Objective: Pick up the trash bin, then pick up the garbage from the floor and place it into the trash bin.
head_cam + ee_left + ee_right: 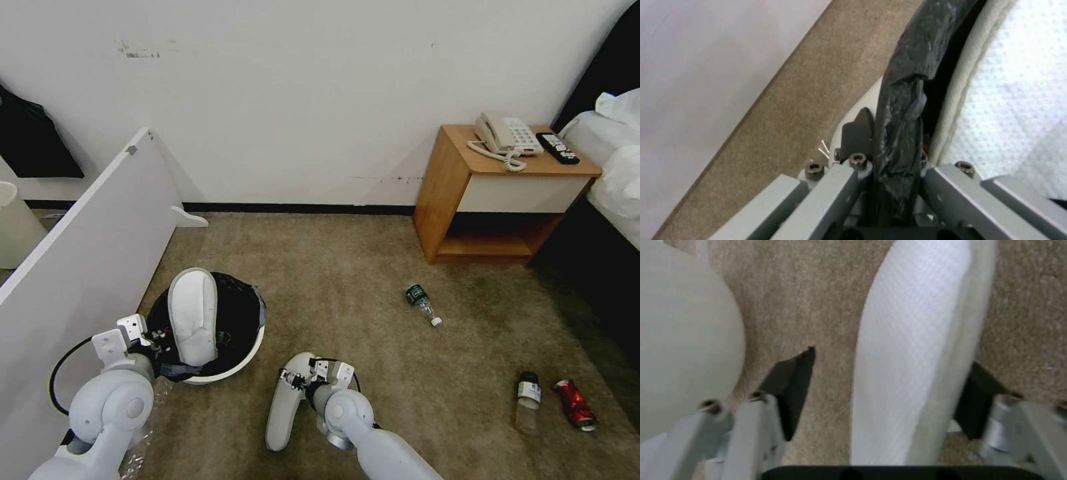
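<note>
Right claw [889, 390] spread astride floor slipper [911, 350], unclosed; left claw [889, 166] clamps trash bin [250, 353] rim. Slipper may slide if pinched unevenly.

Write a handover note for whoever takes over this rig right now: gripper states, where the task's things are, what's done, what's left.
Left gripper: shut on the trash bin at its bag-lined rim.
Right gripper: open, straddling the second slipper on the floor.
Done: bin held; first slipper in it.
Left: second slipper, green-label bottle, small bottle, red can.
</note>
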You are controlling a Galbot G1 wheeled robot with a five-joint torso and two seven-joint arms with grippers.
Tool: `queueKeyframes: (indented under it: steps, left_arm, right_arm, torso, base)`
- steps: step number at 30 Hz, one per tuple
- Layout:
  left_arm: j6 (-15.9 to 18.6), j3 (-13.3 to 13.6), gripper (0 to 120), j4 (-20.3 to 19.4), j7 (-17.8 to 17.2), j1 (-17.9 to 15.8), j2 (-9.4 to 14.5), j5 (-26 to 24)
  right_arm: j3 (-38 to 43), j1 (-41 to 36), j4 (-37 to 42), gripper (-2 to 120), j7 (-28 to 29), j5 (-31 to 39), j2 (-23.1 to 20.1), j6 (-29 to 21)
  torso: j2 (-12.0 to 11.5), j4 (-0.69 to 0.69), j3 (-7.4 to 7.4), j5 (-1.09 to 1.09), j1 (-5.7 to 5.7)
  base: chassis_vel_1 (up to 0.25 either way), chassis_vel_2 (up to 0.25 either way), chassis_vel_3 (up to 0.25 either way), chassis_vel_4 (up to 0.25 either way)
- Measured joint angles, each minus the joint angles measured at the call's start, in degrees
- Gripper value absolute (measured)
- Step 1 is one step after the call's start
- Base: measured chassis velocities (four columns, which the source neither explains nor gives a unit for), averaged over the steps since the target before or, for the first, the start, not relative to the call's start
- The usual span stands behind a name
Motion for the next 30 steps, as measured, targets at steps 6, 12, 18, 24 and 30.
queueKeyframes:
  steps: [6, 12, 18, 24, 30]
  left_arm:
    - [-0.05, -0.03, 1, -0.01, 0.03, -0.04, -0.16, 0.1]
    - [-0.11, 0.14, 1, 0.03, 0.2, -0.08, -0.5, 0.53]
    - [-0.2, 0.75, 1, 0.23, 0.35, -0.35, -0.82, 0.79]
    - [-0.28, 1.25, 1, 0.27, 0.54, -0.45, -1.32, 1.03]
    - [-0.4, 1.67, 1, 0.64, 1.68, -0.29, -1.5, 1.72]
  right_arm:
    - [0.02, 0.09, -0.02, 42, -0.08, -0.06, 0.01, 0.02]
    - [0.02, 0.11, 0.16, 19, -0.09, -0.08, -0.06, 0.11]
    - [0.0, 0.03, 1.76, 1, 0.31, 0.0, -0.7, 0.32]
    - [0.09, 0.07, 2.96, 1, 1.3, 0.11, -2.06, 0.6]
    - [0.17, -0.29, 6.31, 1, 3.21, 0.5, -4.35, 1.1]
  torso:
    - [0.0, 0.0, 0.0, 0.0, 0.0]
    - [0.0, 0.0, 0.0, 0.0, 0.0]
    - [0.0, 0.0, 0.0, 0.01, 0.0]
    - [0.0, 0.0, -0.01, 0.01, 0.0]
    - [0.0, 0.0, -0.01, 0.01, 0.0]
  base:
    - [0.0, 0.0, 0.0, 0.0]
    - [0.0, 0.0, 0.0, 0.0]
    - [0.0, 0.0, 0.0, 0.0]
    - [0.0, 0.0, 0.0, 0.0]
    - [0.0, 0.0, 0.0, 0.0]
